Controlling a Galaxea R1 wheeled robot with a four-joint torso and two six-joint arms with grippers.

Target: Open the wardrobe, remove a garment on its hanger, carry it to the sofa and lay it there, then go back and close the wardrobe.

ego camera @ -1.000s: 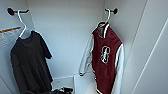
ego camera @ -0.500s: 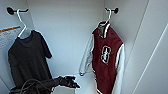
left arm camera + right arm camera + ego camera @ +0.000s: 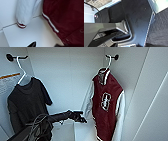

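Note:
The wardrobe stands open, its white inside in front of me. The garment, a maroon jacket with white sleeves, hangs at the right on a white hanger hooked over a dark peg. My left gripper reaches in from the lower left, just left of the jacket's near sleeve and apart from it. In the left wrist view a white sleeve with a striped cuff and the maroon hem hang above a white shelf. The left gripper is open with nothing between its tips.
A black T-shirt hangs at the left on its own white hanger. A white door panel stands close on the right. The right wrist view shows the robot's dark body and grey carpet.
My left arm has risen into the head view from the lower left and stretched right toward the jacket. The clothes hang as before.

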